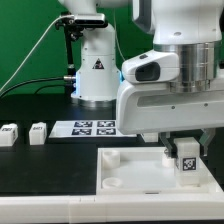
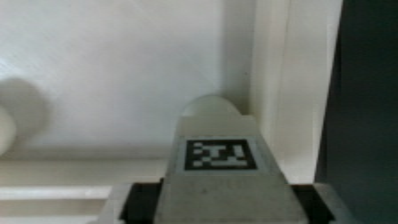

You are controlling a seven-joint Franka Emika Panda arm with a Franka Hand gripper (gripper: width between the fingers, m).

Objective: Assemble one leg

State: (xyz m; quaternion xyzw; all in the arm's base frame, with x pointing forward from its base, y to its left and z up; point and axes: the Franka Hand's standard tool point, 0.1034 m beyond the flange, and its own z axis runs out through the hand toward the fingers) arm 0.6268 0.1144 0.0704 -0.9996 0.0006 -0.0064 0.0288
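1. Tool (image 1: 186,152) positioned low over the white panel (image 1: 130,175), at the exterior view's right, near the panel's corner.
2. Tool closed on the leg (image 1: 187,160); fingers (image 2: 139,200) pressed against opposite sides of the block in the wrist view.
3. Leg (image 2: 221,160) held upright, marker tag facing the exterior camera, lower end at or just above the panel's recessed face; contact cannot be told.
4. Wrist view: tagged face of the leg fills the centre, panel's raised rim running alongside, dark surface (image 2: 365,100) beyond the rim.
5. Panel resting flat on the dark surface (image 1: 40,165), corner socket (image 1: 108,157) visible at its far corner toward the exterior view's left.
6. 2 further small white blocks (image 1: 38,131) lying on the surface toward the exterior view's left, well apart from the tool.
7. Marker board (image 1: 93,127) lying flat behind the panel, in front of the arm's base (image 1: 96,70).
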